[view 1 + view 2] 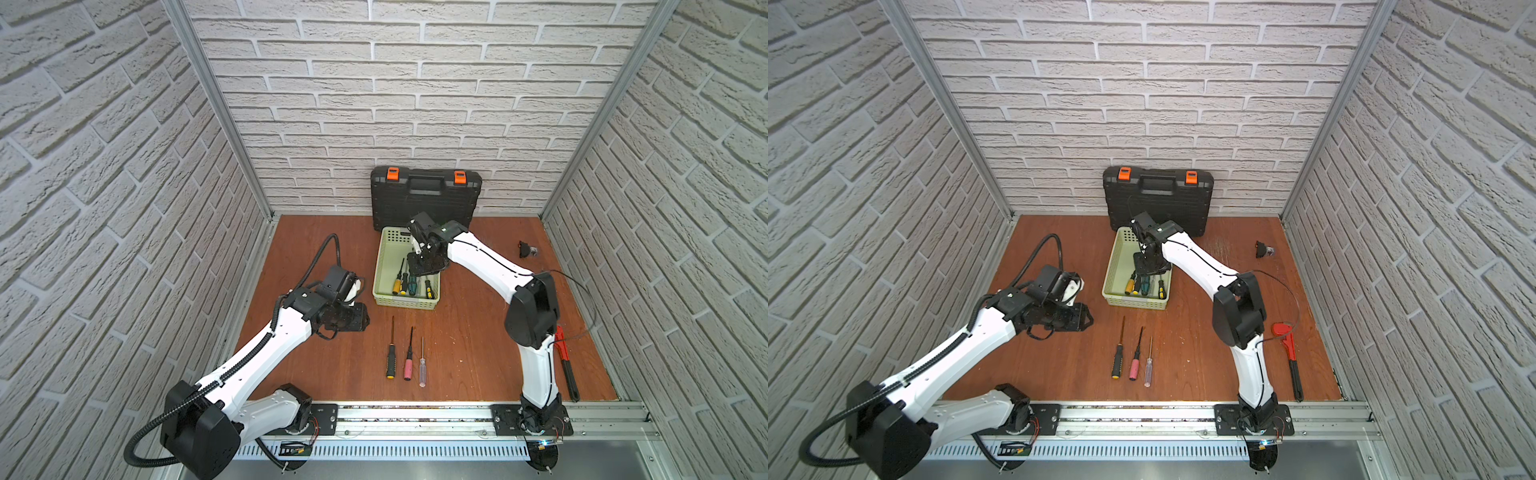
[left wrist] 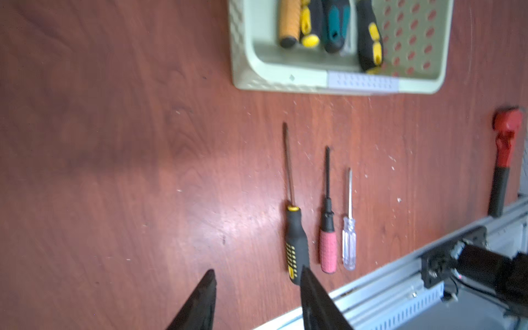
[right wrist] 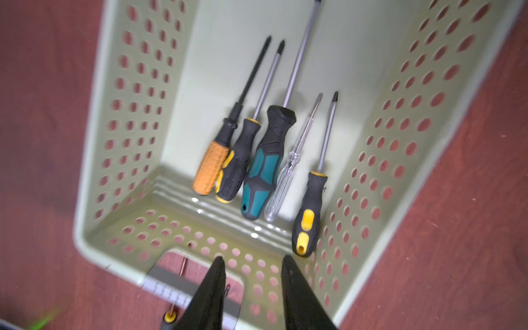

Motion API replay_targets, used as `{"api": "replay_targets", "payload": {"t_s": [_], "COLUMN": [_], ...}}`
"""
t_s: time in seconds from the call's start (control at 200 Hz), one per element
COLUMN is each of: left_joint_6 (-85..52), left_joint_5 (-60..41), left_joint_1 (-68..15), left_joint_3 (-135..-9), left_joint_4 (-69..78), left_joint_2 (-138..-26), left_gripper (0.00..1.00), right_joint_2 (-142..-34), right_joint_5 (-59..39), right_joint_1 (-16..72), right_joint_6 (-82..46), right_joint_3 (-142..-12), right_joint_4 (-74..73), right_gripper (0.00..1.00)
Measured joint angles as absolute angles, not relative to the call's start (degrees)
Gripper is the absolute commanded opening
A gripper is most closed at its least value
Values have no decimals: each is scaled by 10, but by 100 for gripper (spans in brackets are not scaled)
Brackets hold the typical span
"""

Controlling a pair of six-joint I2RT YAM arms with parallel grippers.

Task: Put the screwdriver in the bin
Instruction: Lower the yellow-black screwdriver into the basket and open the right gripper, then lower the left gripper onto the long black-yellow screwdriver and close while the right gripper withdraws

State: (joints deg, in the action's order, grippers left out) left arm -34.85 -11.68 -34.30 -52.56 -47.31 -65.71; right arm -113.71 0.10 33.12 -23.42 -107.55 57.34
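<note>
The bin [image 1: 380, 270] [image 1: 1112, 266] [image 2: 285, 83] [image 3: 134, 114] is a pale green perforated basket in front of the toolcase. Several screwdrivers lie inside it. Three more lie side by side on the table before it: a black-yellow screwdriver [image 1: 391, 357] [image 1: 1117, 361] [image 2: 297, 248], a pink-handled one [image 1: 409, 363] [image 2: 328, 251] and a clear-handled one [image 1: 422, 368] [image 2: 349, 245]. My right gripper [image 1: 420, 274] [image 3: 253, 258] hangs over the bin's near end, open and empty. My left gripper [image 1: 362, 319] [image 2: 257, 274] hovers left of the three, open with nothing between its fingers.
A black toolcase [image 1: 426, 199] with orange latches leans on the back wall. A red wrench [image 1: 563, 357] lies by the right wall, to the right of the right arm. A small black part [image 1: 525, 248] sits far right. An aluminium rail [image 1: 415, 415] borders the front edge.
</note>
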Motion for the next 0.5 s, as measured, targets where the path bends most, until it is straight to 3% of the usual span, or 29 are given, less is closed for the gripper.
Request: {"api": "replay_targets", "payload": {"t_s": [0.25, 0.5], "left_joint_6": [-424, -487], "left_joint_5": [-93, -71], "left_joint_1": [-486, -542], "left_joint_3": [-516, -515], "left_joint_4": [-416, -374], "left_joint_2": [-768, -838], "left_gripper": [44, 44], "right_joint_2": [-932, -879], "right_joint_5": [-13, -13], "right_joint_1": [364, 365], "right_joint_6": [-241, -252], "right_joint_3": [-891, -783], "right_joint_4": [446, 393], "right_gripper": [36, 36]}}
